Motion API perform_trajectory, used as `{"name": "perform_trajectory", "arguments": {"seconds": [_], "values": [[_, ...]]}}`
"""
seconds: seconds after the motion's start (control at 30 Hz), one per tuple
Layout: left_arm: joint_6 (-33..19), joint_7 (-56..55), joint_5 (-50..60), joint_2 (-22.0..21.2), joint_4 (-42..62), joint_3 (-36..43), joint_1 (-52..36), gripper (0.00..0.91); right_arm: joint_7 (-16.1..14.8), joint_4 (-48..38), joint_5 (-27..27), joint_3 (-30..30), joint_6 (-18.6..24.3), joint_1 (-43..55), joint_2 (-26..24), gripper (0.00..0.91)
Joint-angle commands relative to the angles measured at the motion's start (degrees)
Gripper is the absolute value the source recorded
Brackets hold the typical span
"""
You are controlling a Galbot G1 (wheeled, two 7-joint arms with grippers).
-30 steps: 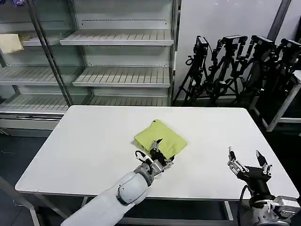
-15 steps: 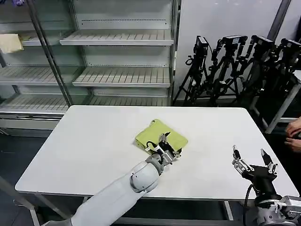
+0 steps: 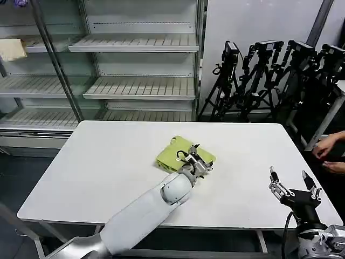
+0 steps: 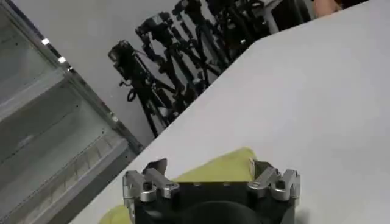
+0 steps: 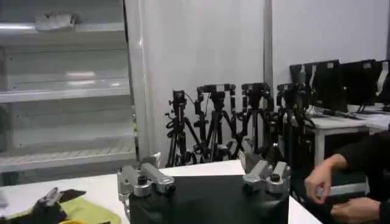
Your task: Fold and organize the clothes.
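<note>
Folded shirt (image 3: 183, 152) lies mid-counter (image 3: 108, 162). Left end effector (image 3: 197, 160) sits over it, fingers apart. Right end effector (image 3: 294, 183) hovers spread near the counter's right front corner.

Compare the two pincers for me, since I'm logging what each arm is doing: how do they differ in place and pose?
The left pincer reaches out over the folded lime shirt at mid-table, its arm stretched forward; the right pincer sits near the table's front right corner, away from the shirt. The left is at the fabric; the right points forward over bare tabletop with nothing between its fingers. Both are open.
</note>
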Motion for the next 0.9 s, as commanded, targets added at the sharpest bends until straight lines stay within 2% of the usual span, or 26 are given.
{"name": "perform_trajectory", "arguments": {"seconds": [0.03, 0.33, 0.47, 0.63, 0.9], "values": [[-0.2, -0.4, -1.6, -9.1, 17.7, -1.5, -6.7, 0.907, -0.1, 0.1, 0.4, 1.0, 0.1, -0.4, -0.1, 0.907], [-2.7, -1.5, -1.1, -14.9, 28.4, -4.7, -11.0, 0.907, 0.0, 0.5, 0.4, 1.0, 0.1, -0.5, -0.1, 0.907], [-4.0, -2.3, -1.6, -15.0, 29.6, -5.5, -12.1, 0.907, 0.0, 1.0, 0.3, 0.7, 0.0, -0.6, 0.1, 0.907], [-2.4, -4.8, -9.2, -13.1, 19.5, -6.6, -9.3, 0.907, -0.1, 1.4, 0.3, 0.7, 0.0, -0.9, 0.3, 0.907], [-0.1, -9.2, -24.0, -2.7, -7.9, -8.4, -2.2, 0.907, -0.3, 1.7, 0.3, 0.1, 0.1, -0.5, 0.2, 0.907]]}}
